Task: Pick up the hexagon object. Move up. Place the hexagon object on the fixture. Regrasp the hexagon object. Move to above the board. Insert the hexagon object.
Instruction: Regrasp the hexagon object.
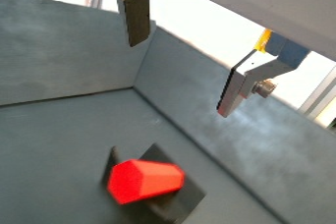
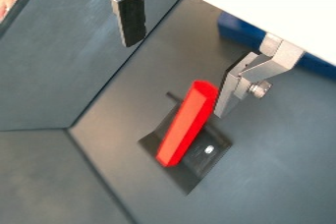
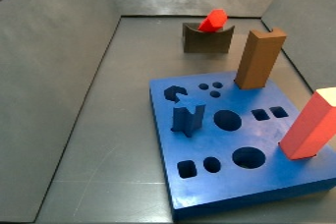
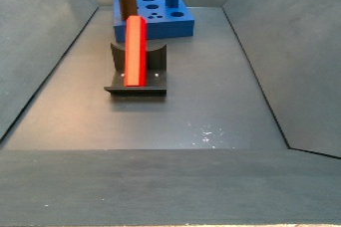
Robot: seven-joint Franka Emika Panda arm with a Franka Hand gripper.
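Observation:
The slim red hexagon object [image 2: 184, 123] lies on the dark fixture [image 2: 197, 159], resting tilted in its notch. It shows end-on in a wrist view [image 1: 144, 181] and in one side view [image 3: 214, 19] [image 4: 135, 49]. My gripper [image 2: 182, 56] is open and empty, raised above the hexagon object and apart from it, also seen in a wrist view [image 1: 184, 56]. Its fingers [image 1: 136, 19] [image 2: 130, 19] stand wide apart. The gripper is out of both side views. The blue board [image 3: 237, 140] lies beside the fixture [image 3: 206, 39].
A brown block [image 3: 258, 59] and a salmon-red block [image 3: 311, 125] stand upright in the board, with a dark blue upright piece [image 3: 188, 120]. Grey walls [image 4: 54, 62] enclose the floor on all sides. The board [image 4: 170, 17] sits behind the fixture [image 4: 138, 80].

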